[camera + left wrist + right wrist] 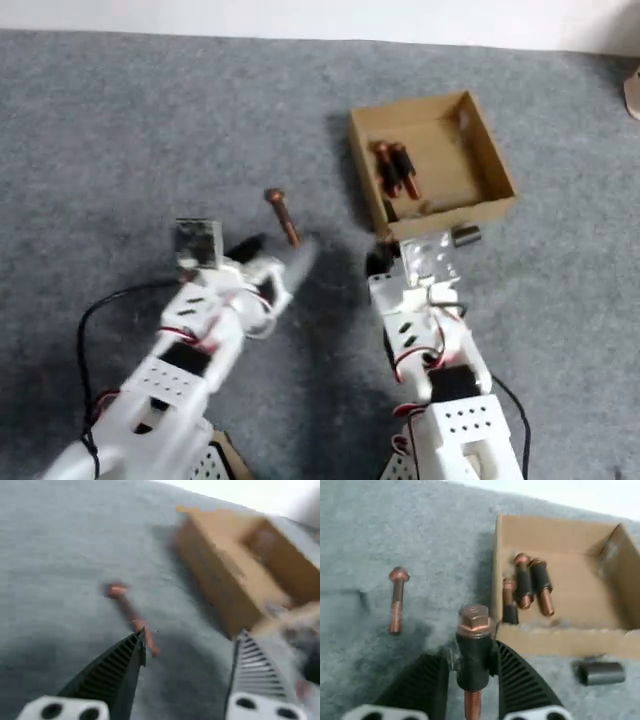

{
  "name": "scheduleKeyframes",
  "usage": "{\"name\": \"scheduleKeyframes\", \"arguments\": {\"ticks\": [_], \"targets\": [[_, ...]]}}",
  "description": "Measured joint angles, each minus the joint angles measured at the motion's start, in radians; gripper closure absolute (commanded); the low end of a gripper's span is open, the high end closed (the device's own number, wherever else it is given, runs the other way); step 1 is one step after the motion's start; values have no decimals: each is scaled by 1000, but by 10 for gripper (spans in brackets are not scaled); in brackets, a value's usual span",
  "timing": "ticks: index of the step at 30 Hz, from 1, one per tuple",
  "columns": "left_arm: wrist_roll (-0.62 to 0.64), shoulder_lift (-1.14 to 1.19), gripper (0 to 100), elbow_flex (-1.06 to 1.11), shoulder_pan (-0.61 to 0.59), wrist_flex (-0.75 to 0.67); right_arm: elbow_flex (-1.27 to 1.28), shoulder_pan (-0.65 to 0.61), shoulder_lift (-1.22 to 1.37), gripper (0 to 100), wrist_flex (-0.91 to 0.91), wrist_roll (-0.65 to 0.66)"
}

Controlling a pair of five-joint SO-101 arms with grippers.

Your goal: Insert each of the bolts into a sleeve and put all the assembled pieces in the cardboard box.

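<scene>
A grey, felt-like mat [120, 130] covers the tabletop [560, 330], its nap fuzzy and even. A pale wall [300, 14] runs along the far edge. Right of middle, toward that far edge, sits the box [450, 212], a shallow open square of brown cardboard with raw-cut walls.

Three pieces [395, 170] lie on the box floor near its left wall. Each is a copper-coloured bolt run through a dark cylindrical sleeve, and the two whose hex heads are plain point toward the far edge.

A sleeve [600, 672], a short dark metal tube, lies on its side on the mat just outside the box's near wall. A bolt [283, 215], bare copper with a hex head and slim shank, lies on the mat left of the box near the tabletop's middle, head toward the far edge.

The right gripper [472, 652] pinches the held piece [474, 630]. Its black ribbed fingers [517, 680] clamp the dark sleeve, with the copper hex head above and the shank showing below. It sits just short of the box's near left corner.

The left gripper [192, 636] is spread with nothing between its ribbed fingers, one black and one pale. The black tip hangs above the mat near the bolt's shank end, not touching it.
</scene>
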Motion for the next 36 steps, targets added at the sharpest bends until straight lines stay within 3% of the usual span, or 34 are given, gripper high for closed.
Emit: {"name": "scheduleKeyframes", "arguments": {"ticks": [3,10,21,30,36], "targets": [[3,0,806,0,-66,0,-69,11,0,995,37,25],[0,0,806,0,-78,0,-201,34,51,995,43,104],[0,0,807,8,-78,0,-586,146,727,995,-176,115],[0,0,807,8,-78,0,-974,149,1240,991,-196,115],[-2,0,807,8,-78,0,-1068,149,1413,841,-193,115]]}}
